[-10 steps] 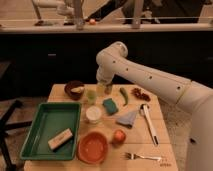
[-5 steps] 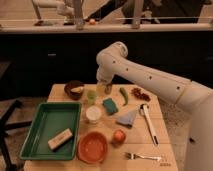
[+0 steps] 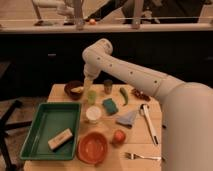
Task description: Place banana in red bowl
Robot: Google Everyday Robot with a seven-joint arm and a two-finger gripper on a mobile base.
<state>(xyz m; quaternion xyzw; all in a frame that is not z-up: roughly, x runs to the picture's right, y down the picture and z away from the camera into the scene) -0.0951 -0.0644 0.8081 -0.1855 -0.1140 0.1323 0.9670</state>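
banana [image 3: 78, 90]: seems to sit in the brown bowl [image 3: 69, 86], back left
end effector [image 3: 90, 83]: just beside that bowl, grip state can't tell
red bowl [image 3: 92, 148]: front, well apart
tip: grab mid-length, lift clear of the rim first

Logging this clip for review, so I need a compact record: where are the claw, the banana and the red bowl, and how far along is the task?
claw: low over the back of the table, just right of the brown bowl
banana: lying in the brown bowl, not held
red bowl: front of the table, right of the green tray
tray contents: tan block
task status: banana not yet in red bowl
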